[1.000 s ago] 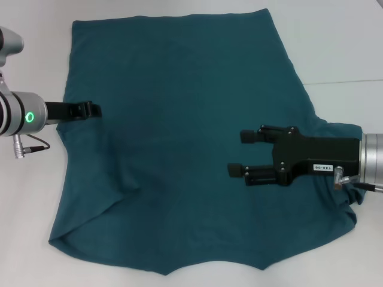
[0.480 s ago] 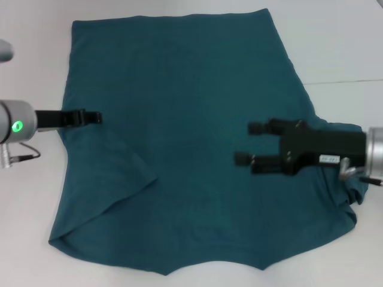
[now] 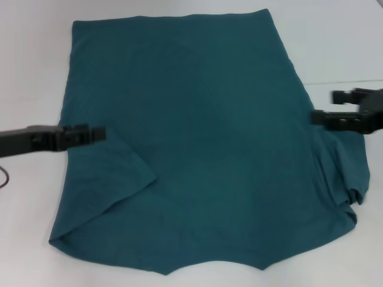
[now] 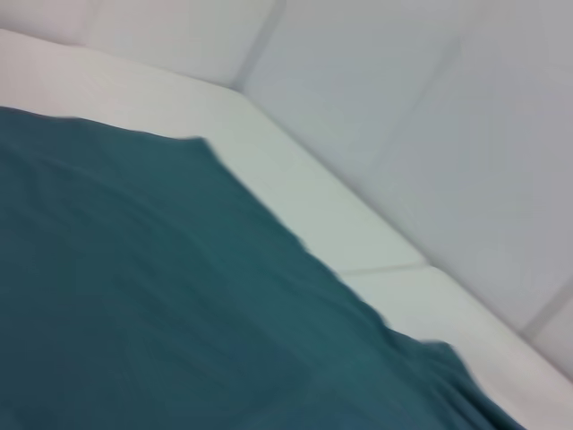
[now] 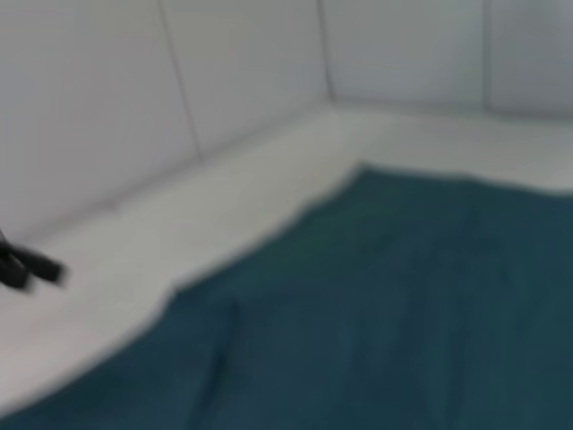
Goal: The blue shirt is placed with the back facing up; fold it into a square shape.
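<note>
The blue shirt (image 3: 203,137) lies flat on the white table (image 3: 341,48), plain side up, with only the left sleeve folded inward. The left sleeve flap (image 3: 114,173) lies over the body, and the right sleeve (image 3: 344,173) sits bunched at the right edge. My left gripper (image 3: 97,133) reaches in from the left, seen edge-on, its tip over the shirt's left edge. My right gripper (image 3: 327,106) hovers open at the shirt's right edge with nothing between its fingers. Both wrist views show teal cloth (image 4: 179,313) (image 5: 403,305) and table.
White table surface surrounds the shirt on the left (image 3: 30,197), right and far sides. A thin seam (image 3: 347,81) crosses the table at the right. Pale panelled walls (image 4: 430,107) rise behind the table in the wrist views.
My right gripper has pulled back from the middle of the shirt to its right edge. My left arm has dropped lower in view, and the left sleeve flap has settled flatter.
</note>
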Controlling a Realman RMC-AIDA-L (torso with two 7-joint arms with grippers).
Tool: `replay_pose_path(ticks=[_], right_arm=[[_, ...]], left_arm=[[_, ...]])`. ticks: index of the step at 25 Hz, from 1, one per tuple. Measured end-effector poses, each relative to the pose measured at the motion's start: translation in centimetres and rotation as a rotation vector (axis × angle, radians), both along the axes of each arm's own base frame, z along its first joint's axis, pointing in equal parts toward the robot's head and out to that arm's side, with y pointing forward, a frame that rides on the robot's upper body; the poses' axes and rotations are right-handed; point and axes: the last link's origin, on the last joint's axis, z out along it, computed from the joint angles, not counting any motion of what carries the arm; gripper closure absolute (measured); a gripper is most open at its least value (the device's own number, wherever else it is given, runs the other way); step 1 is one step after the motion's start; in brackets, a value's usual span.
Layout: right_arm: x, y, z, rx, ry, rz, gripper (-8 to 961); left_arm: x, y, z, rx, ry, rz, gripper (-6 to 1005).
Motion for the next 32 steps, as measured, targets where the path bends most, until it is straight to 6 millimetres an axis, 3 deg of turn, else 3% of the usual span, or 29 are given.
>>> replay_pose_path(ticks=[7,13,24,32], right_arm=[[-0.6,-0.9,2.6,-0.081,-0.359,-0.160,61],[-0.2,-0.4,1.7,-0.197,-0.644,-0.304,62],[0.9,-0.1,-1.0,-0.247,-0.743,-0.368,65],[2.0,1.0,-3.5,-0.248,-0.774,-0.366,67]], left_arm=[[0.1,-2.6,-0.5,-0.101,-0.007,-0.134,397],[0.9,-4.4,-1.0,-0.196,-0.024,-0.253,398],[-0.2,-6.1,-1.7,-0.264,0.026,-0.299,399],[-1.1,-5.7,-2.3,-0.266,0.101,-0.265,398]])
